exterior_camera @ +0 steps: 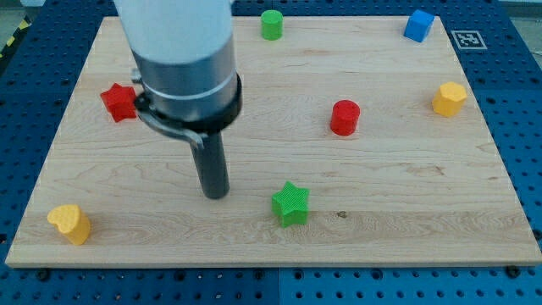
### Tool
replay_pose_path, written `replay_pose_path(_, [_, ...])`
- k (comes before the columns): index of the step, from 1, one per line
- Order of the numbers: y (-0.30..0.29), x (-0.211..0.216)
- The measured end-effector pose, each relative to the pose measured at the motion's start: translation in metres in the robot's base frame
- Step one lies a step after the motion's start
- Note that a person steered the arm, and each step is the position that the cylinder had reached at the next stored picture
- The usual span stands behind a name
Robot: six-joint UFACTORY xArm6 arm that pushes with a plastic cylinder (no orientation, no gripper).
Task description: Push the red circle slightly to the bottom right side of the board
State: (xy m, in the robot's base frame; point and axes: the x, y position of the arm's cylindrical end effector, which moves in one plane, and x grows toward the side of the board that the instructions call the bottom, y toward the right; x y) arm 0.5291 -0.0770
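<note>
Item 1, nearest the view's bottom: yellow block (69, 224), rounded and irregular, its exact shape hard to make out; lay at the board's bottom-left corner.

Item 2: green star (291, 203), bottom centre, just right of the rod.

Item 3: my tip (215, 195), the end of a dark rod, rested on the wooden board (406, 229), left of the green star and apart from it, touching no block. It grasped nothing; it was a bare rod.

Item 4: arm housing (179, 59), grey and white, cut off by the view's top; it hid part of the board behind it.

Item 5: red circle (345, 118), upright cylinder, right of centre, well apart from the tip.

Item 6: red star (119, 102), left side, one point near the housing's edge.

Item 7: yellow hexagon-like block (450, 99), near the right edge.

Item 8: green cylinder (271, 24), top centre.

Item 9: blue cube (418, 25), top right.
</note>
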Motion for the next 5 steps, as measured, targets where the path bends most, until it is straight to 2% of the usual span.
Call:
replay_pose_path(2, [0.000,-0.088])
replay_pose_path(4, [0.011,-0.093])
replay_pose_path(5, [0.053,-0.114])
